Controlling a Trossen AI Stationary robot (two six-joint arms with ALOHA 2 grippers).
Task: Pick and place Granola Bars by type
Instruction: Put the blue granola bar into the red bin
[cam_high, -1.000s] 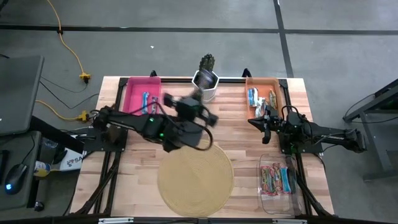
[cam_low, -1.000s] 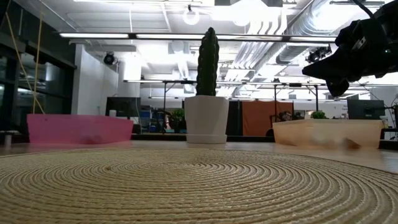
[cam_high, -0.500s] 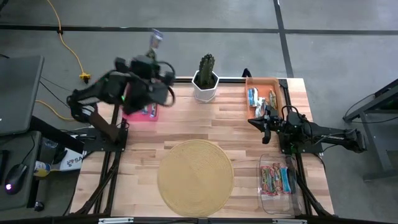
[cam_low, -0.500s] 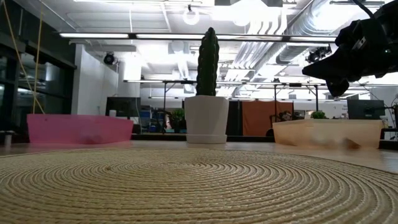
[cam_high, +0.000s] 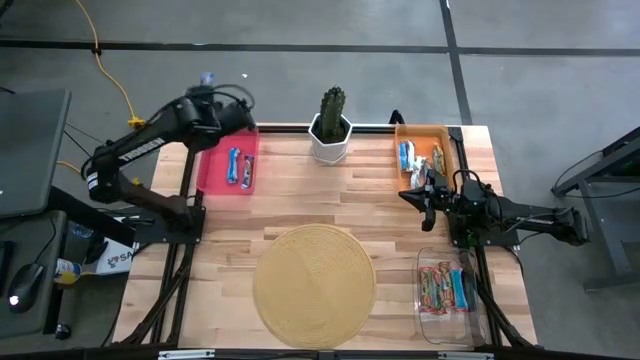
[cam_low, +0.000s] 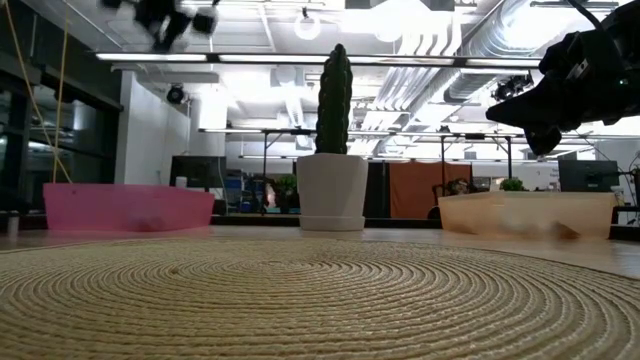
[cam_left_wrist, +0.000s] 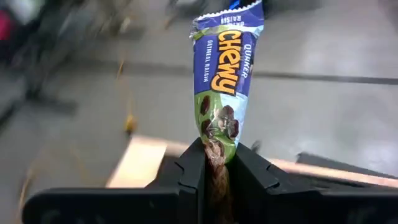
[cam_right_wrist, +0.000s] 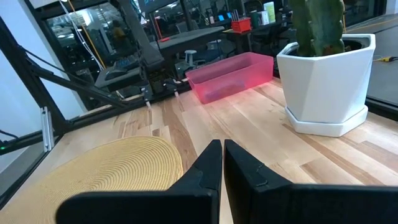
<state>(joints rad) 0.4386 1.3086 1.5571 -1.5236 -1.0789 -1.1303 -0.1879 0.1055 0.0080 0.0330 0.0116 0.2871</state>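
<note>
Pale wooden bench (cam_high: 300, 200) carries my woven mat (cam_high: 314, 283) nearest, my idle right gripper (cam_high: 420, 196) pinched empty beyond, and farthest my left gripper (cam_left_wrist: 219, 167) clamps a light, crinkly, slippery granola bar (cam_left_wrist: 225, 81) by its lower part above the pink bin (cam_high: 212, 170).

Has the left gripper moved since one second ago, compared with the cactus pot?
Yes. The left gripper, shut on a granola bar, went from in front of the cactus pot to beyond the pink bin, at the table's far left corner.
</note>
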